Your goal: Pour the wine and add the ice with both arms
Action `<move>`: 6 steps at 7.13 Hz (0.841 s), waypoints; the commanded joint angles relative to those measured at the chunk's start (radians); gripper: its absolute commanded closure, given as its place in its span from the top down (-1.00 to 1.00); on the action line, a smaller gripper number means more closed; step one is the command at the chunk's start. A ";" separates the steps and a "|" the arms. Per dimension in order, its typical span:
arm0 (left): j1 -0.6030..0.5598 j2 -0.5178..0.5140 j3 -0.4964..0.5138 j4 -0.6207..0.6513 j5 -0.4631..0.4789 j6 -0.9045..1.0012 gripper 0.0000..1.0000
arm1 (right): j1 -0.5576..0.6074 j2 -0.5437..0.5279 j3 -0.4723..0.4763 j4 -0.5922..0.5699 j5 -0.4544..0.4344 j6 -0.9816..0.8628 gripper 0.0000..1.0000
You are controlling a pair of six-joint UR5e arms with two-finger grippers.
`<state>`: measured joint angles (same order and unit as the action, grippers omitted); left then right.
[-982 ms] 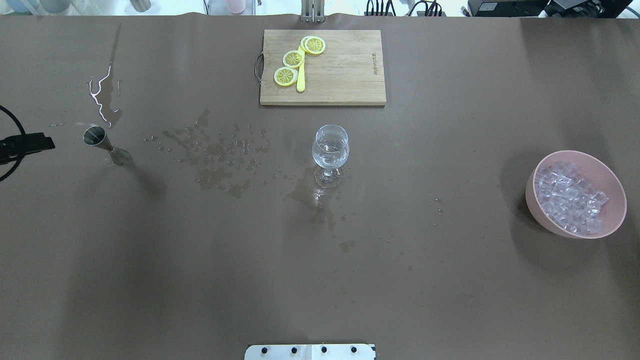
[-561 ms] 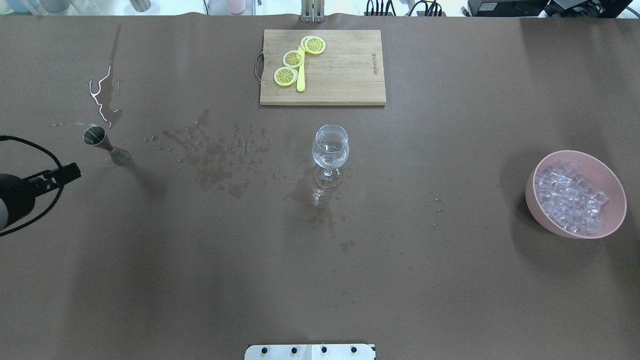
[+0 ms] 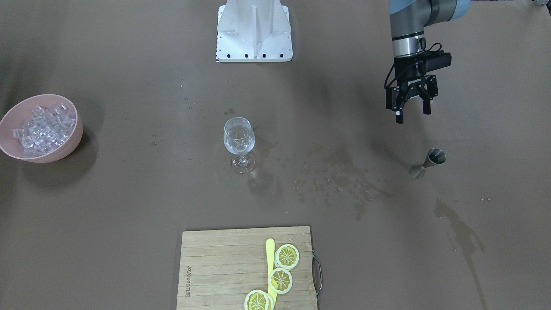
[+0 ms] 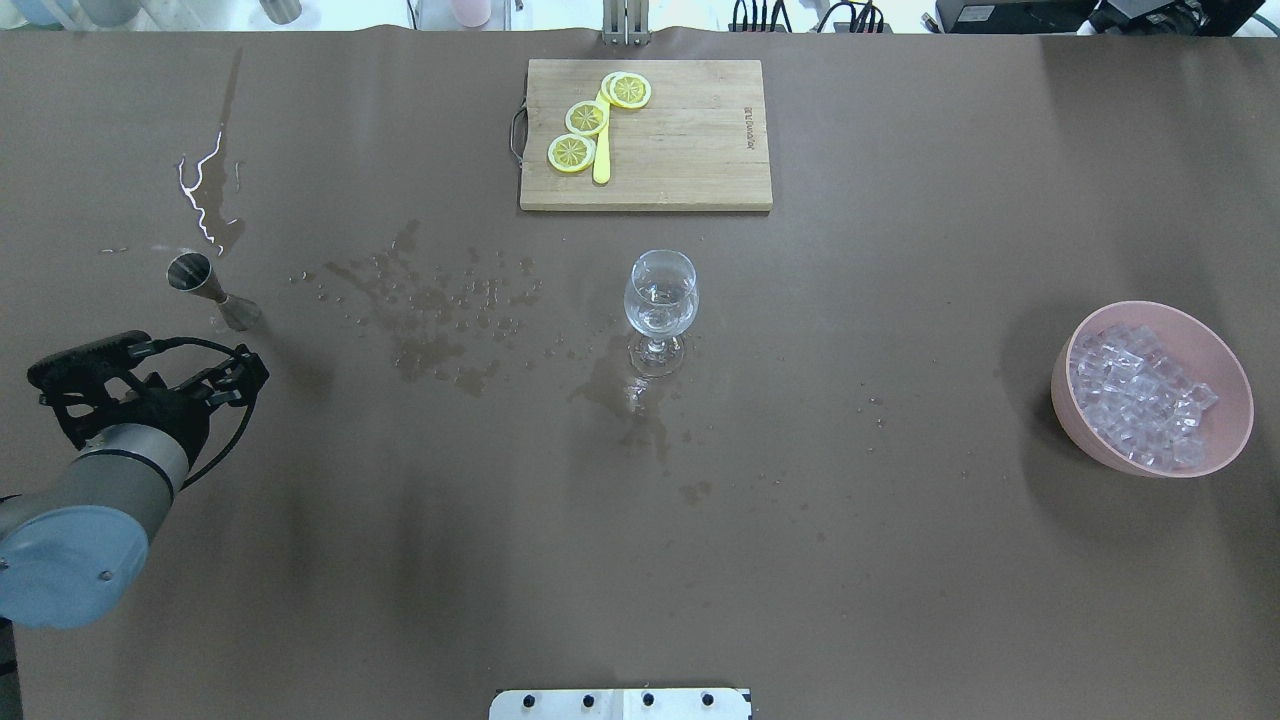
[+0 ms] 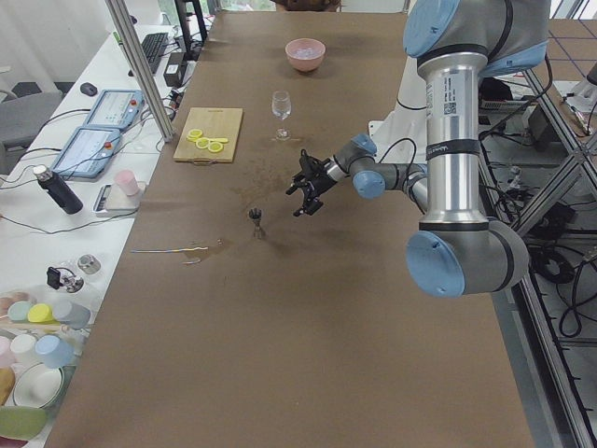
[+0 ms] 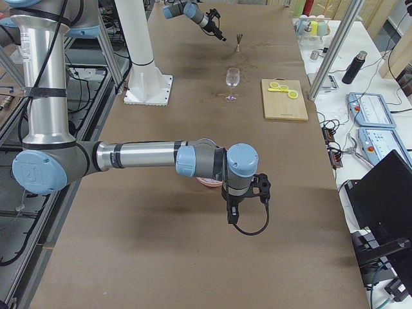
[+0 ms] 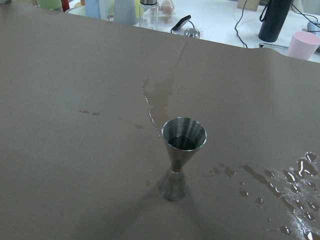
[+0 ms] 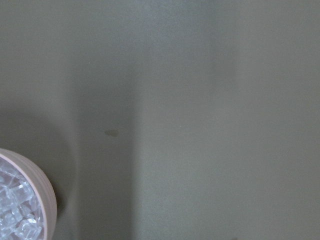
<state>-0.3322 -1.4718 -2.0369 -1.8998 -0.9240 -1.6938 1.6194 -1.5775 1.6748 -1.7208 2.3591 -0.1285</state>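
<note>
The ice point(image 3: 43, 129) was heaped in a pink bowl point(image 3: 64, 148) at the robot's right end of the brown surface point(image 3: 129, 206). The left claw point(image 3: 412, 113) was held above the surface at the opposite end, well apart from the ice. Its fingers point(image 3: 399, 117) were spread and nothing was held between them. A steel jigger point(image 3: 428, 161) stood upright near that claw, a little farther out from the robot's base and not touched by it. A stemmed glass point(image 3: 239, 142) stood upright near the middle of the surface, between the jigger and the bowl.

The right claw point(image 6: 231, 215) was seen only in the side view, hanging close to the bowl; whether it was apart or together could not be told. In the right wrist view, the bowl's rim point(image 8: 42, 192) and some ice point(image 8: 12, 220) filled the lower left corner.
</note>
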 commanded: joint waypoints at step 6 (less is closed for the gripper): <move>-0.002 -0.113 0.199 0.008 0.166 -0.003 0.97 | -0.001 0.002 -0.001 0.000 0.011 0.003 1.00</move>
<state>-0.3305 -1.5544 -1.8720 -1.8925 -0.7766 -1.6954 1.6184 -1.5754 1.6738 -1.7211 2.3683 -0.1264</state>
